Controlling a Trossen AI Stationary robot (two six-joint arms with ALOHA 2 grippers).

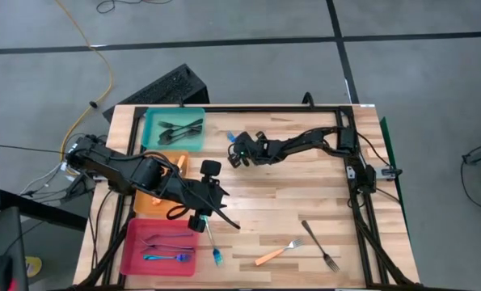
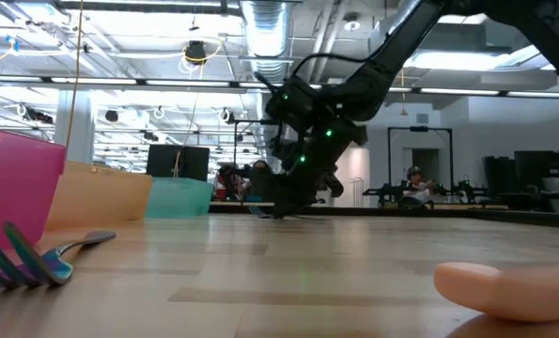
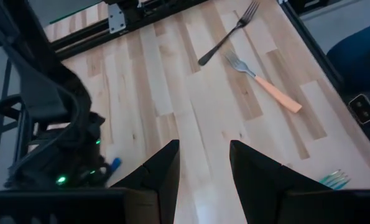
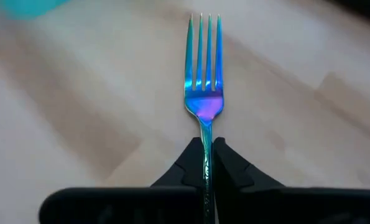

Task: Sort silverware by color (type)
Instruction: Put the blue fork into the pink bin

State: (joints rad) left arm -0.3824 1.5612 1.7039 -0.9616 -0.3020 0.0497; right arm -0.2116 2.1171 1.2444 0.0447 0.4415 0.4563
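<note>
**Sorting about halfway, blue fork just grabbed**

High view: teal tray (image 1: 151, 121) upper left holds dark forks (image 1: 180, 128), pink tray (image 1: 135, 255) lower left has a couple of blue ones. Still loose on the bench (image 1: 289, 210): an orange fork (image 1: 277, 252) and a dark fork (image 1: 319, 246) lower right, a blue one (image 1: 214, 249) by the pink tray.

Left wrist view: left claw (image 3: 203, 163) part open, empty.

Right wrist view: right claw (image 4: 203, 163) pinched shut on a blue fork (image 4: 203, 81).
</note>
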